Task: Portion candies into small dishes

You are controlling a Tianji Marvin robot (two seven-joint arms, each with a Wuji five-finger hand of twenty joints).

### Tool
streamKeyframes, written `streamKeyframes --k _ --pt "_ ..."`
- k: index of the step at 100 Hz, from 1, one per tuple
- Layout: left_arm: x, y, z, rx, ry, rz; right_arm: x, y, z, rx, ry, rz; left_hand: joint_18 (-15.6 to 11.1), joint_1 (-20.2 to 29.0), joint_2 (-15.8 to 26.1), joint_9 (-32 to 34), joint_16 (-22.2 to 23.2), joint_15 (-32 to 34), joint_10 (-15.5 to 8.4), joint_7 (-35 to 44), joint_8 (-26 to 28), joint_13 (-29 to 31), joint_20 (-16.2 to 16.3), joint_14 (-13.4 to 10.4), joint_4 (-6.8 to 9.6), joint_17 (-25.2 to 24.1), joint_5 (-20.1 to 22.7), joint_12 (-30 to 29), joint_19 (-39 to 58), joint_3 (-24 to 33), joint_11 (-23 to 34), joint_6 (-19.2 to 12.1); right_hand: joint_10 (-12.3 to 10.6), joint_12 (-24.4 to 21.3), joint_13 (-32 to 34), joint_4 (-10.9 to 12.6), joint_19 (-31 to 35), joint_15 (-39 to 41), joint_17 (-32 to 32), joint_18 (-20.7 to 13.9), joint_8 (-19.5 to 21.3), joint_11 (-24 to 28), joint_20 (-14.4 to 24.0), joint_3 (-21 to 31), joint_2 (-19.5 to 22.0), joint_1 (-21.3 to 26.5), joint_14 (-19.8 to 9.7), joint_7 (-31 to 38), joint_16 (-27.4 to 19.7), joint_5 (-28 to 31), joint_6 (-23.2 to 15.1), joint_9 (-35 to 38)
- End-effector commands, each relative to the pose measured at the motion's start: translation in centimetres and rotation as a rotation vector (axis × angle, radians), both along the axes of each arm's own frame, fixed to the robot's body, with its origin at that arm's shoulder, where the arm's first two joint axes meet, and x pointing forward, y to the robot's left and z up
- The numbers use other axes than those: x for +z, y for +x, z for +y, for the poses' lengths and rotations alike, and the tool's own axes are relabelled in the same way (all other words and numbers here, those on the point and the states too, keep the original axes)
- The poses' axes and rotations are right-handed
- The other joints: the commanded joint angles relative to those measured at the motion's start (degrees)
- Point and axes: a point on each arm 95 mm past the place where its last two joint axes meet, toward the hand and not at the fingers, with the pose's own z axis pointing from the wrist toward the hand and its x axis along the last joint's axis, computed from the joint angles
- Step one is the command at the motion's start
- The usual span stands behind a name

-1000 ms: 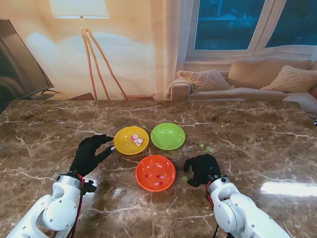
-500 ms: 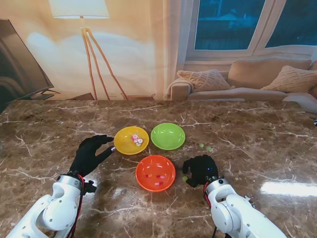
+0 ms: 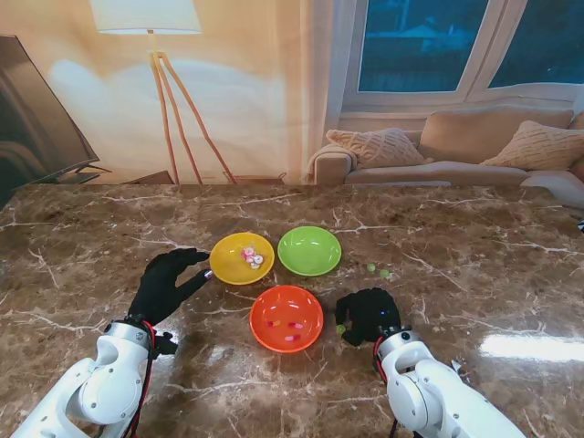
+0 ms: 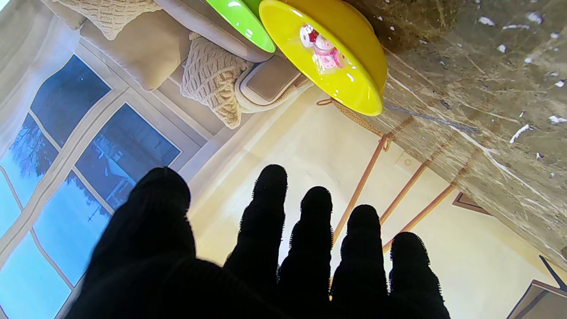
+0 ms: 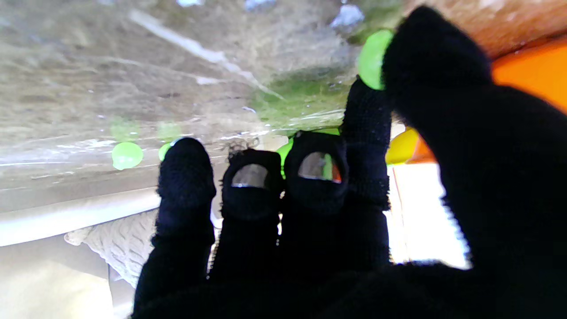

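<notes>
Three dishes (image 3: 286, 318) between both hands.

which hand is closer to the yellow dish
Left. The left hand sits just beside the yellow dish, on its left. The right hand is just right of the orange dish, pinching a green candy.

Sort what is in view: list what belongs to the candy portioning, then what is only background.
Job:
round yellow plastic dish holding pink-and-white candies
round green plastic dish
round orange plastic dish
small green candy pinched by black-gloved right hand
two loose green candies
open left hand

Background:
wooden floor lamp
beige sofa
</notes>
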Motion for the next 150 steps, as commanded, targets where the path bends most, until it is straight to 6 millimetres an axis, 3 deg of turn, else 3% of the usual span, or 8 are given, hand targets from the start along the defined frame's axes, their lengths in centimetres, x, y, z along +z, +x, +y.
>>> streamKeyframes --k 1,35,105,126,150 --pt "-0.17 -0.18 -0.09 0.0 0.002 0.006 -0.64 -0.54 0.05 -0.007 -0.004 0.029 -1.46 0.14 1.93 0.78 0.58 -0.81 0.85 0.22 1.2 -0.14 0.52 -0.27 -0.08 -0.8 -0.12 0.71 -1.62 -1.36 0.24 -0.66 -2.1 0.56 2.15 -3.1 2.6 1.97 0.25 0.59 -2.09 1.66 0.75 -0.89 0.12 1.5 -3.19 3.71 1.23 -0.44 -1.42 2.11" --pt "-0.17 -0.19 -0.07 0.0 0.002 0.007 -0.67 -0.4 0.2 -0.008 -0.002 0.025 -1.51 0.21 1.97 0.75 0.57 -0.83 0.73 0.23 1.19 -0.18 0.57 -0.23 -0.05 -0.79 -0.11 0.7 -1.56 -1.29 0.21 -0.71 -1.8 0.45 3.04 -4.07 3.34 2.39 0.9 0.71 -3.12 2.12 0.66 -2.22 0.79 2.82 -3.06 8.69 1.06 -0.97 -2.3 2.99" --pt "-0.18 -0.2 -0.05 0.0 0.001 0.007 -0.88 -0.65 0.46 0.016 -0.02 0.053 -1.44 0.15 2.03 0.79 0.58 -0.81 0.79 0.23 1.17 -0.11 0.59 -0.2 -0.06 -0.81 -0.13 0.72 -1.46 -1.3 0.24 -0.83 -1.72 0.36 2.53 -3.93 3.36 2.42 0.4 0.72 -4.15 1.7 0.36 -2.49 2.37 0.48 -2.92 7.37 1.02 -1.32 -0.95 2.43" --pt "-0.16 -0.21 0.0 0.002 0.002 0.007 -0.94 -0.58 0.48 0.017 -0.021 0.05 -1.44 0.24 2.0 0.73 0.58 -0.82 0.78 0.19 1.16 -0.16 0.56 -0.2 -0.06 -0.86 -0.22 0.72 -1.54 -1.25 0.23 -0.71 -1.21 -0.13 3.51 -3.96 4.12 2.86 1.08 0.86 -5.38 2.18 0.27 -4.54 3.51 2.9 -2.67 12.49 0.76 -1.89 -2.25 3.56" --pt "-0.2 -0.19 -0.03 0.001 0.0 0.008 -1.02 -0.58 0.4 0.017 -0.025 0.055 -1.34 0.17 2.05 1.34 0.83 -0.42 0.8 0.15 1.14 0.42 0.74 0.35 -0.05 -0.6 -0.33 1.02 -1.21 -1.26 0.73 -0.75 -0.49 -0.38 3.55 -3.5 3.98 2.81 0.81 0.78 -4.39 2.1 -0.02 -4.96 5.44 3.13 -2.51 16.6 0.6 1.81 -4.22 4.2"
